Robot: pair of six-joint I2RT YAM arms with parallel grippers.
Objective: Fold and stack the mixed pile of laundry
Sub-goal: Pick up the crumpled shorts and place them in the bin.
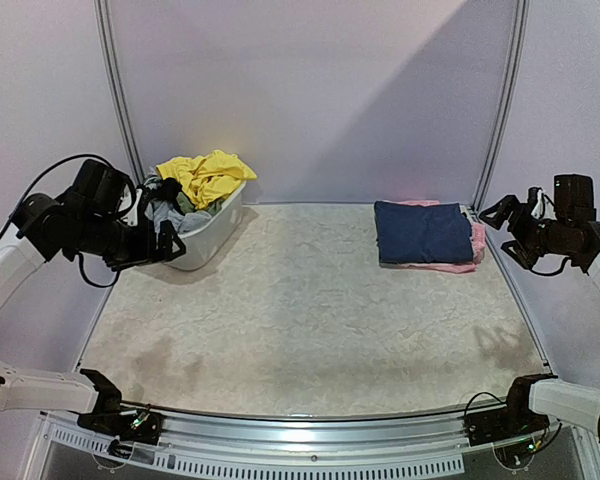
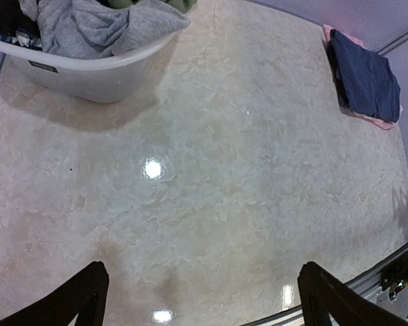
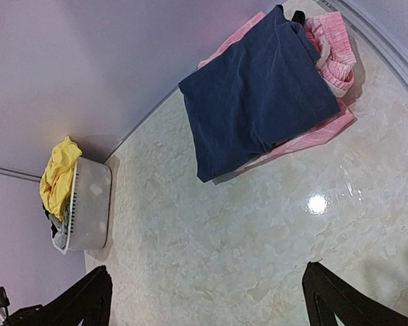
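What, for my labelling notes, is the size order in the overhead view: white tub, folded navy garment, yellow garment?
1. White tub and folded navy garment: about alike, too close to rank.
2. Yellow garment: smallest, heaped in the tub.

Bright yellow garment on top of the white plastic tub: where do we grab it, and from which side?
Pinch the raised, bunched fold at the crest of the bright yellow garment, coming straight down from above. It lies heaped on top of the pile, and the white plastic tub walls block a side approach. The open left gripper is nearest.
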